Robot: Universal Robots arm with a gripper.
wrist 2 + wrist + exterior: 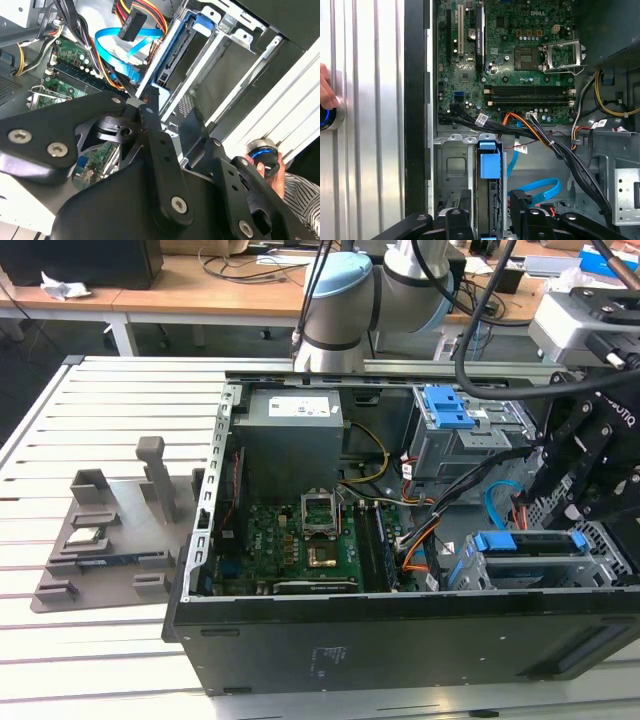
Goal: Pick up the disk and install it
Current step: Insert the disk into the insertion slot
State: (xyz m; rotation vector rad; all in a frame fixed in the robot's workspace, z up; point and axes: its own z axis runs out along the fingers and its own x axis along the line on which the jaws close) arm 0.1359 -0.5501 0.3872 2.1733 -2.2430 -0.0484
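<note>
a black claw (585, 475) hangs inside an open computer case (400, 640); whether its fingers are spread or closed cannot be told. directly below the claw, the disk (490, 172) sits upright in a metal drive cage (457, 170), its blue bracket showing in the first wrist view, touching nothing of the claw. just beyond the claw lie a blue cable (540, 189) and orange wires (520, 122). farther off is the green circuit board (520, 50). outside the case, a person's hand (326, 92) touches a round button (329, 117).
</note>
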